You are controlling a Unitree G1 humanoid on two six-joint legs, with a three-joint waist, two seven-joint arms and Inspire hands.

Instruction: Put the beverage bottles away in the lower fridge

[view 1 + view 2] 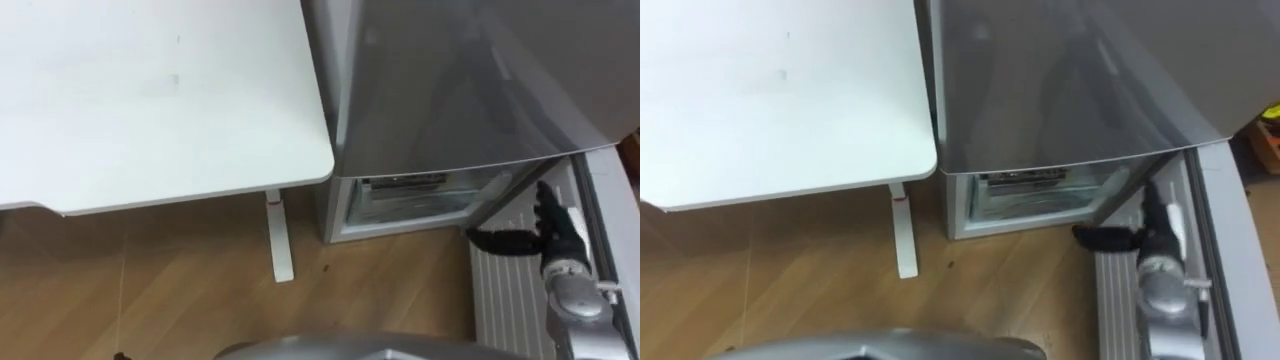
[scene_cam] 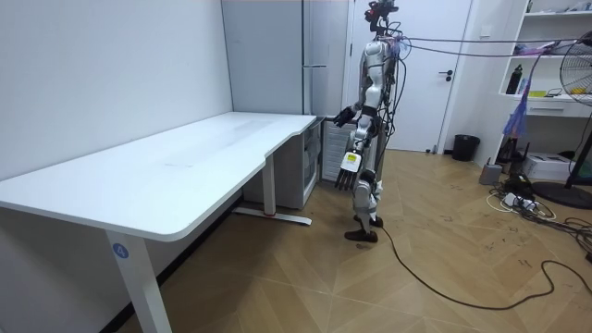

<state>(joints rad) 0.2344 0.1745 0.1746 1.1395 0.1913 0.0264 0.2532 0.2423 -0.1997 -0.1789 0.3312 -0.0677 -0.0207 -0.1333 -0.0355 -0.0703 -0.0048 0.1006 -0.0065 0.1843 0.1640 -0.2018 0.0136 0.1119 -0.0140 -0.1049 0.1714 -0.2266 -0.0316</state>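
While my right hand [image 1: 558,238] hangs open and empty over the open lower fridge door [image 1: 505,290], I judge a careless nudge could shut it on the compartment [image 1: 405,205] before any drink arrives.

1. We see a long white desk [image 2: 185,171] set against a plain pale wall [image 2: 102,65].
2. We see a light wooden floor [image 2: 435,277] throughout.
3. Farther back we find a white door [image 2: 425,92], a black bin [image 2: 465,147], white shelves [image 2: 541,99] and a standing fan [image 2: 578,69].
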